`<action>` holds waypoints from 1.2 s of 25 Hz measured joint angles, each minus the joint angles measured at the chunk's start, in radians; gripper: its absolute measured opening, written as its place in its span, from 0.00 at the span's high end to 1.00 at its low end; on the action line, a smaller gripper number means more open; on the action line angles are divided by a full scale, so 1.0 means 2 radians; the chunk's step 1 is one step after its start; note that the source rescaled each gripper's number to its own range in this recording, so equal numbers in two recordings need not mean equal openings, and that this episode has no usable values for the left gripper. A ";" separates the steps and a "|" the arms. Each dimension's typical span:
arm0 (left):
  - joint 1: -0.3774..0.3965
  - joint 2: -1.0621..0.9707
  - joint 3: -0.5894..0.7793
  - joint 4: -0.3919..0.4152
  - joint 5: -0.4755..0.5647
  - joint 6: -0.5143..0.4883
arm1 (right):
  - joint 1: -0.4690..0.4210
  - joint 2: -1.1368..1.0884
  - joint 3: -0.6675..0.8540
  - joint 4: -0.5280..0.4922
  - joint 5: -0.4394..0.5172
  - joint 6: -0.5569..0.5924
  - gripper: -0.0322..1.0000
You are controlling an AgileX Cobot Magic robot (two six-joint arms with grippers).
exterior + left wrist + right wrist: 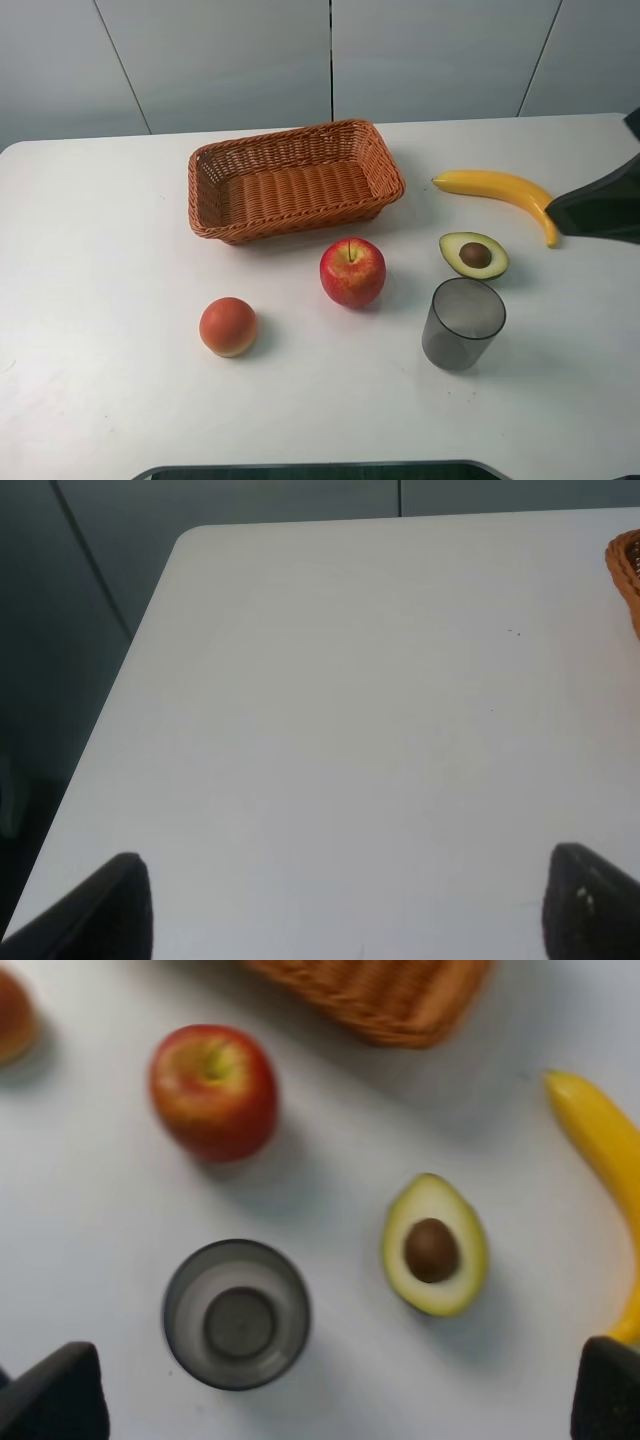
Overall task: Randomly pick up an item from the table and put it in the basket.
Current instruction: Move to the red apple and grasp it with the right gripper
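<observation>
Left wrist view: only a corner of the basket (626,575) is caught, cut by the frame edge. Of the left claw (345,915), only two dark fingertips (120,910) are seen. Right wrist view is blurred throughout. The orange-red fruit (14,1015), basket and banana (600,1140) are cropped there, and the right claw (330,1395) is reduced to its tips. Exterior view: the right arm (600,208) is cut at the edge. A dark shape (320,470) at the lower edge cannot be identified.

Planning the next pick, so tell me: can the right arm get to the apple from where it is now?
Probably yes. The right hand is open, and the apple stands free with nothing over it. The grey cup and avocado half lie between, so it should pass above them.
</observation>
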 joint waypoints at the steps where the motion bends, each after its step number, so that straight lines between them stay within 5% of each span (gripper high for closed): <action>1: 0.000 0.000 0.000 0.000 0.000 0.000 | 0.022 0.009 -0.001 -0.006 -0.002 0.000 0.00; 6: 0.000 0.000 0.000 0.000 0.000 0.001 | 0.095 0.068 -0.001 -0.049 -0.007 -0.001 0.00; 12: 0.000 0.000 0.000 0.000 0.000 0.002 | 0.129 0.142 -0.001 -0.073 -0.046 -0.003 0.00; 24: 0.000 0.000 0.000 0.000 0.000 0.002 | 0.133 0.312 -0.064 -0.063 -0.081 -0.056 0.00; 30: 0.000 0.000 0.000 0.000 0.000 0.002 | 0.116 0.387 -0.146 0.001 -0.086 -0.097 0.00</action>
